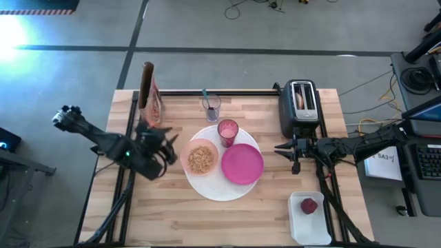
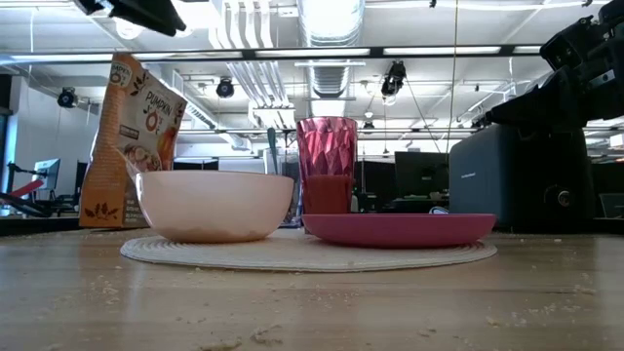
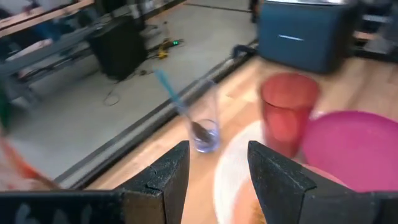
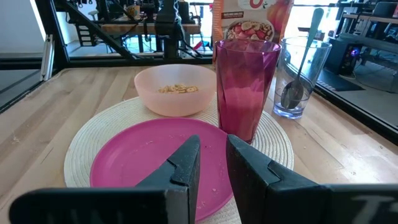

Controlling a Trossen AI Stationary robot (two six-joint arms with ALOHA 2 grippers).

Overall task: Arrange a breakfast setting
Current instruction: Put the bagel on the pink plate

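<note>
A: Both grippers empty? And the teal-handled spoon (image 1: 206, 97)?

B: Yes. Left gripper (image 3: 217, 168) fingers stand apart; right gripper (image 4: 212, 163) shows a narrow gap. The spoon stands in the clear glass tumbler (image 1: 212, 107), behind the big round white woven placemat (image 1: 210, 187).

A: Next?

B: Probably bring the left gripper to the pink bowl's rim.

A: Surroundings?

B: Crumb-dusted pale wooden table (image 1: 172, 213); open workshop beyond.

Black toaster (image 1: 302, 107) at the table's (image 1: 172, 213) back edge, cereal bag (image 1: 149, 96), clear glass (image 1: 211, 107), perhaps a white tray (image 1: 296, 224)
</note>
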